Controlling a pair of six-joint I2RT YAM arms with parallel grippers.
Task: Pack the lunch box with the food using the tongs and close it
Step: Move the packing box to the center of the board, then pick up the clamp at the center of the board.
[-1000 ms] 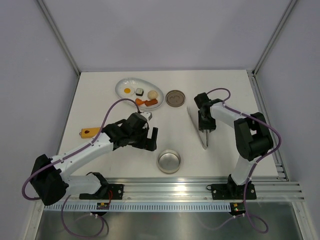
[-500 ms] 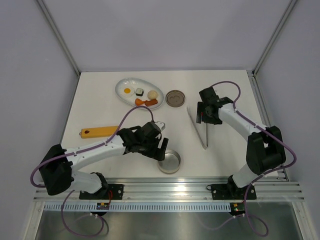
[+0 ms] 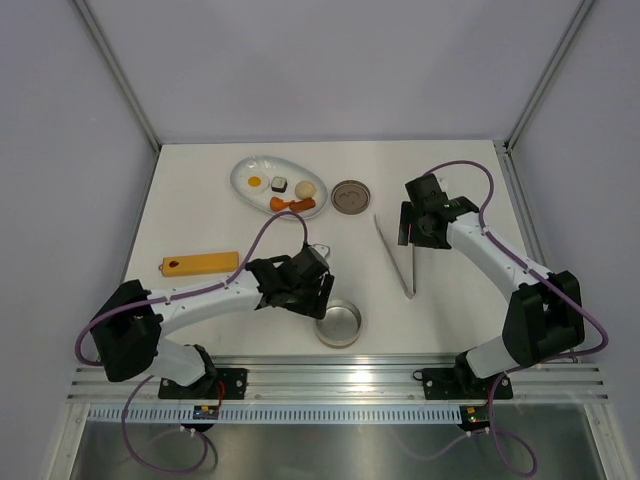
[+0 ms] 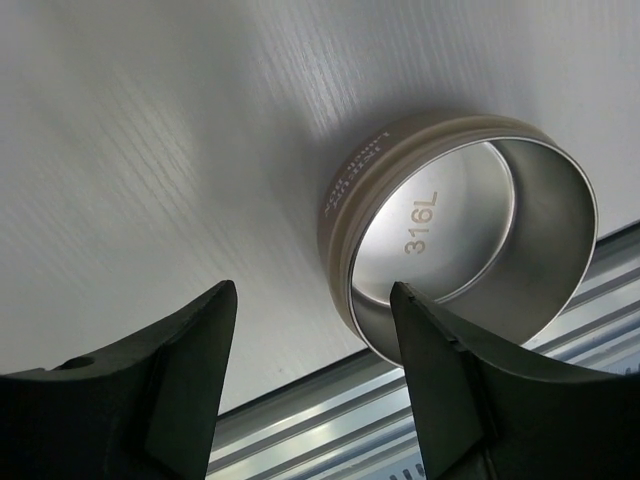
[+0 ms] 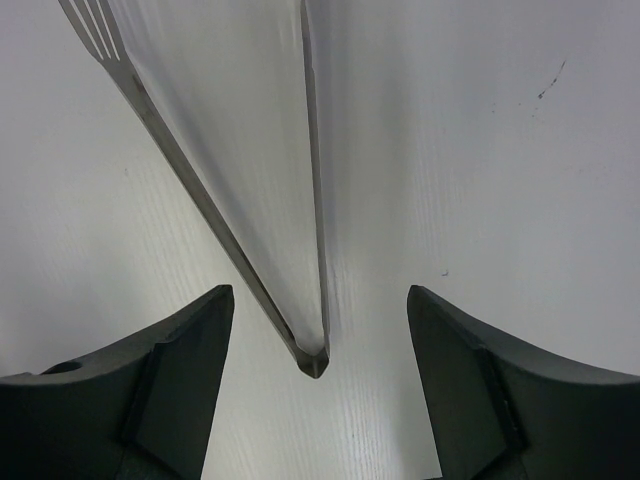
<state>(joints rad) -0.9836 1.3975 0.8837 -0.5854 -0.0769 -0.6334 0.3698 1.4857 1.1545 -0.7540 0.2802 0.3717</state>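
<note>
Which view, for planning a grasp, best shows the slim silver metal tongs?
Right wrist: the slim silver metal tongs seen close, both arms and joined end sharp. Top external shows them small, from above; left wrist shows none.

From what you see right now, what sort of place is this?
Most likely a robot lab test cell, not a kitchen: a white table closed in by plain walls, a left arm and a right arm bolted to a metal rail, and toy food on a plate.
</note>
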